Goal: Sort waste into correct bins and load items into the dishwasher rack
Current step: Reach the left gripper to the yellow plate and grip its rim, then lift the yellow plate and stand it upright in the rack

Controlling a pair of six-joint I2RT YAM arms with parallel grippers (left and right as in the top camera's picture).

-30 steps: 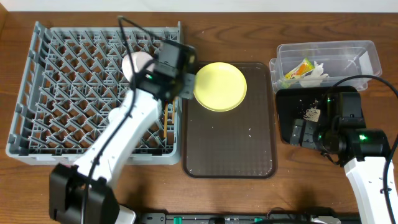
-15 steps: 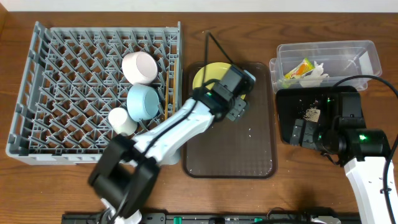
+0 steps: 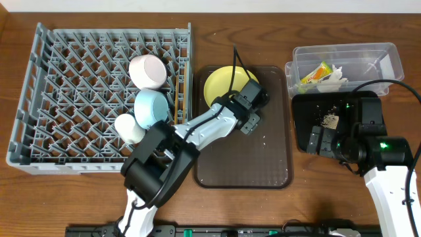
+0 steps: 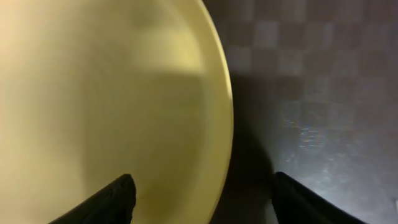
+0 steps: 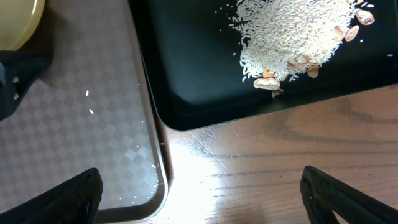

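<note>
- right end effector (image 5: 199,183) hung wide apart, empty, just right of the serving tray (image 3: 263,164), over the black tray (image 5: 186,74) edge
- left arm (image 3: 204,128) stretched over that tray's far end; left end effector (image 4: 203,183) apart, straddling the plate (image 3: 217,82) rim, not clamped
- step: plate pickup. Next: close on rim, carry left to dishwasher rack (image 3: 79,85)

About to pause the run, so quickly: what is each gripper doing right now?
Left gripper: open, jaws astride the rim of the yellow-green plate, not gripping it.
Right gripper: open, holding nothing.
</note>
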